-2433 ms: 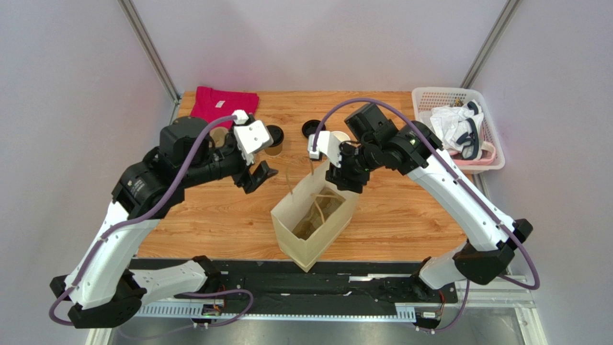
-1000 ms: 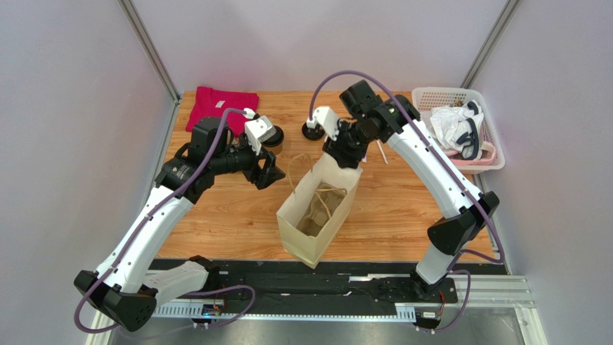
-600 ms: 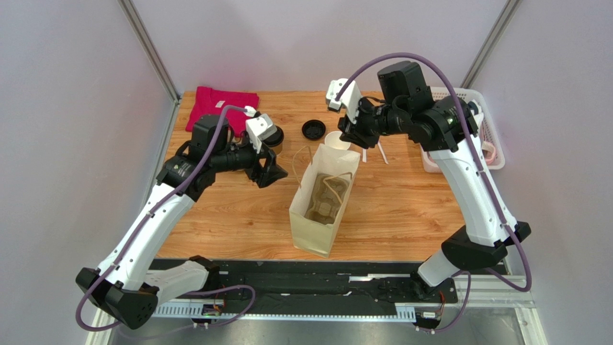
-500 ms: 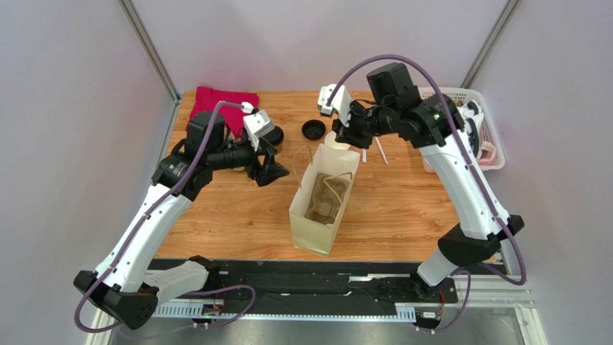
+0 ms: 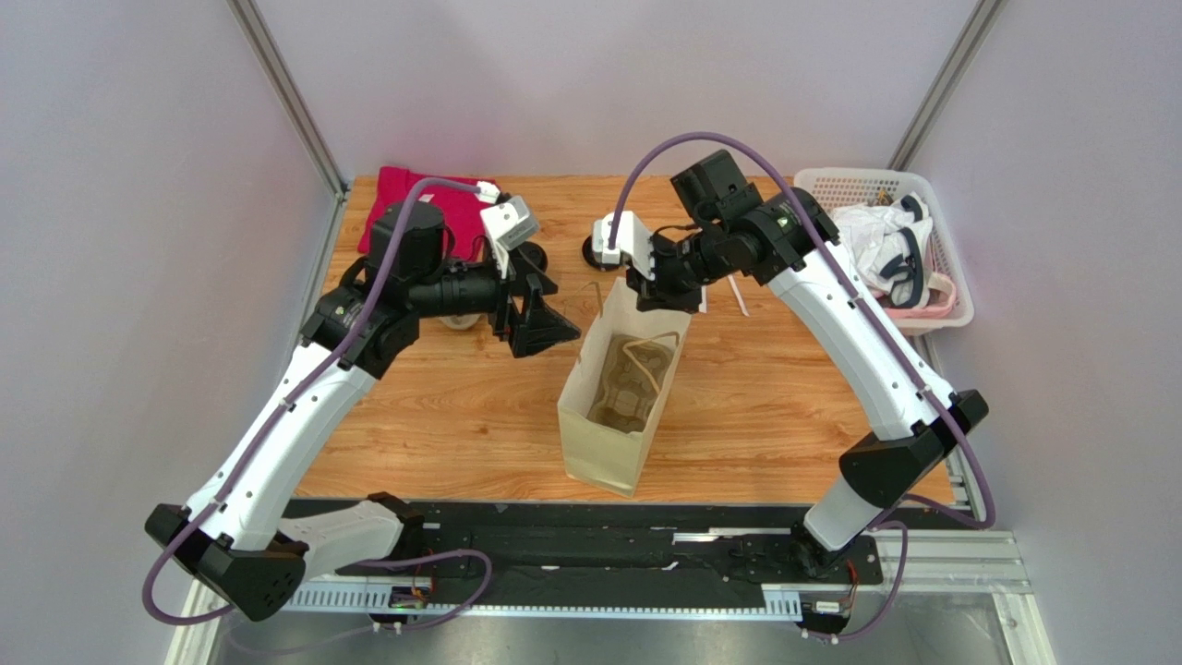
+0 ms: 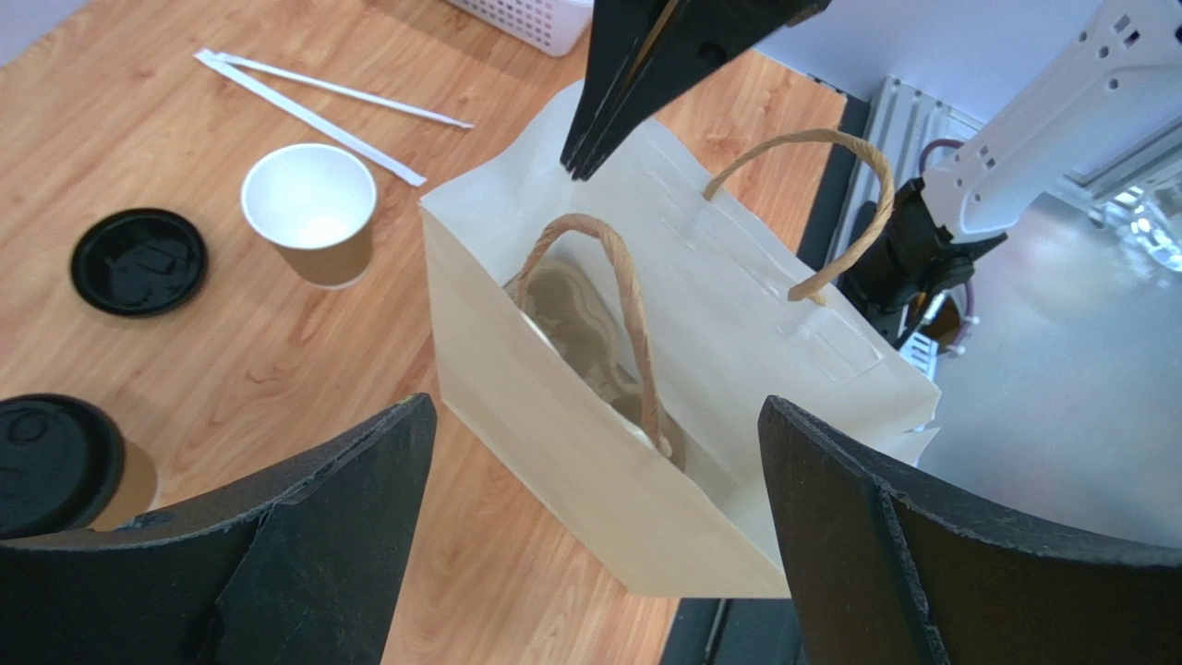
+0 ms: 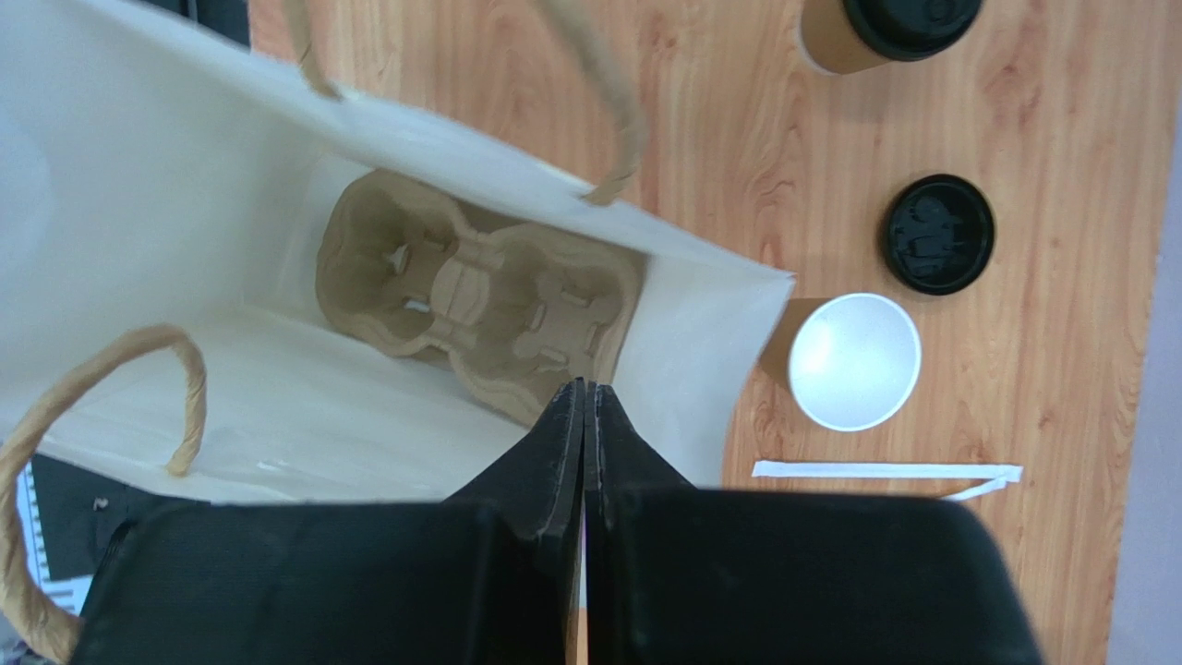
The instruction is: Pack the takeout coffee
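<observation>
The takeout coffee (image 6: pixel 49 464), a tan cup with a black lid, stands on the wood left of the paper bag (image 6: pixel 624 457); it also shows at the top of the right wrist view (image 7: pixel 895 28). My left gripper (image 6: pixel 594 409) hangs open beside the bag's (image 5: pixel 611 430) left wall, holding nothing. My right gripper (image 7: pixel 584 388) is shut, and no object shows between its fingers. Its tips sit at the bag's far short rim, over the inside of the bag (image 7: pixel 167 180). A cardboard cup carrier (image 7: pixel 472 291) lies on the bag's floor.
An open cup with a white inside (image 6: pixel 310 208) and a loose black lid (image 6: pixel 139 261) sit behind the bag. White straw wrappers (image 6: pixel 305 111) lie to the right of them. A pink cloth (image 5: pixel 416 194) is at the back left, a white basket (image 5: pixel 833 180) at the back right.
The tilted bag now stands upright and free. My right gripper rose, shut, and came back down to the far rim. My left gripper opened wider and moved right toward the bag.
</observation>
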`<state>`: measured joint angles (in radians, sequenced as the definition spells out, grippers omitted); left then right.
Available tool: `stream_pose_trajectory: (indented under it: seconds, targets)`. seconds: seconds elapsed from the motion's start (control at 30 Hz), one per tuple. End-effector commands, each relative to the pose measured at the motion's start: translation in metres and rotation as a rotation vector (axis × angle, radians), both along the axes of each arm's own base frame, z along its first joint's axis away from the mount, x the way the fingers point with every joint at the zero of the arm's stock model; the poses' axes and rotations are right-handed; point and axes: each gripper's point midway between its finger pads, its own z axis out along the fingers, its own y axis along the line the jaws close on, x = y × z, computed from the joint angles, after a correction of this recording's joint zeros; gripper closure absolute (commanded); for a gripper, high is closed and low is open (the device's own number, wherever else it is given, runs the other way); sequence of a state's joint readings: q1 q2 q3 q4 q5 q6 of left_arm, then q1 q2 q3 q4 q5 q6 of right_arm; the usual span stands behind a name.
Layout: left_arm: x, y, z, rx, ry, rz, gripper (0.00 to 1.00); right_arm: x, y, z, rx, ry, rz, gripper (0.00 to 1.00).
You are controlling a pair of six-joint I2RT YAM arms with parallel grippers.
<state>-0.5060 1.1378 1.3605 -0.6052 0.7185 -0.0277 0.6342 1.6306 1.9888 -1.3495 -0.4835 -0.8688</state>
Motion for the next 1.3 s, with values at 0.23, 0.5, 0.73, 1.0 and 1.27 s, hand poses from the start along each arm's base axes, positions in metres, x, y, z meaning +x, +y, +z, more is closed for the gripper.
stream_pose_trajectory:
  seconds: [0.23, 0.5, 0.73, 1.0, 1.27]
  targets:
    - [0.023, -0.015, -0.015, 0.030, 0.100, 0.057, 0.59, -0.047, -0.030, -0.037, -0.129, -0.115, 0.433, 1.00]
    - [0.018, -0.038, -0.013, 0.043, 0.074, -0.073, 1.00, -0.115, -0.038, -0.022, -0.084, -0.122, 0.672, 1.00]
    - [0.000, -0.060, -0.019, 0.047, 0.109, -0.265, 1.00, -0.085, -0.026, -0.024, -0.124, -0.221, 0.694, 1.00]
    - [0.001, -0.059, -0.025, 0.060, 0.130, -0.254, 1.00, -0.004, -0.027, -0.009, -0.136, -0.283, 0.491, 0.99]
    - [0.000, -0.046, -0.022, 0.066, 0.089, -0.201, 1.00, 0.011, -0.032, 0.027, -0.051, -0.260, 0.141, 0.73]
